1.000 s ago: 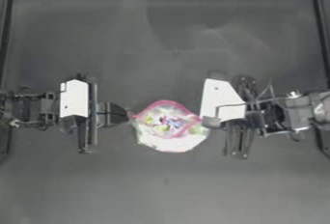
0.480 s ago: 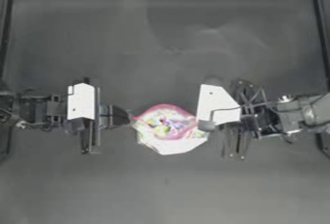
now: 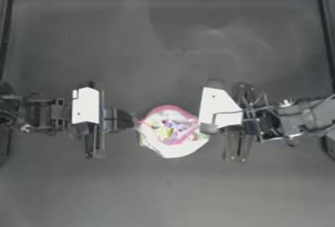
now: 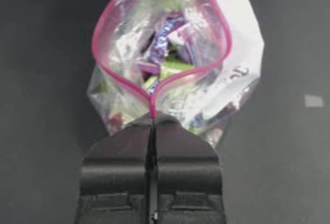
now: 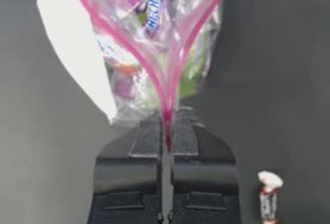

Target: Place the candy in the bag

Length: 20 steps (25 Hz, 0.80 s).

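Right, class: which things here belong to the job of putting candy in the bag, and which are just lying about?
For the job: bag, held open; candy, on the table; left hand and right hand, each shut on the bag's pink strip.
Just there: table; a pale fleck, unidentifiable.

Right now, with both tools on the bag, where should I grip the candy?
Probably across the narrow middle of the candy, from above: it is slim, alone on the table beside the right tool. Both it and the left tool grip the bag.
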Tool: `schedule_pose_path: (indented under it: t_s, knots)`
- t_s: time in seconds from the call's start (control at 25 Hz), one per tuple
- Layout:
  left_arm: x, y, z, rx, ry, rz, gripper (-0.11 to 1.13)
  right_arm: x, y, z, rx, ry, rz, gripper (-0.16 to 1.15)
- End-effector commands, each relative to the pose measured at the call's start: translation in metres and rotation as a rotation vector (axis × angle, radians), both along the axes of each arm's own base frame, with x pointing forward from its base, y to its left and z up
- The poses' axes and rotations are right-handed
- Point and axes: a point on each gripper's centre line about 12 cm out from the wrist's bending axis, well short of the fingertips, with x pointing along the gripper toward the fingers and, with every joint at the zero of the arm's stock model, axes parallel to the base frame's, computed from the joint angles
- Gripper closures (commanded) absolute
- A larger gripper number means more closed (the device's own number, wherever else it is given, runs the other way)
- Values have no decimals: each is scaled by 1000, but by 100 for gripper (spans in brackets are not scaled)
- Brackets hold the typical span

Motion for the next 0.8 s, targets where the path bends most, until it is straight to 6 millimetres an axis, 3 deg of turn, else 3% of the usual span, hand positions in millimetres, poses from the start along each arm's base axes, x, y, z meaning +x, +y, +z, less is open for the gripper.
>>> schedule_pose_path:
  t_s: [0.04,0.8]
  knots:
    - [7,-3,8,4,-46,-8,99,3,0,4,2,-25,3,93]
    - [9,-5,-3,6,-32,-17,98,2,1,-4,5,-6,7,93]
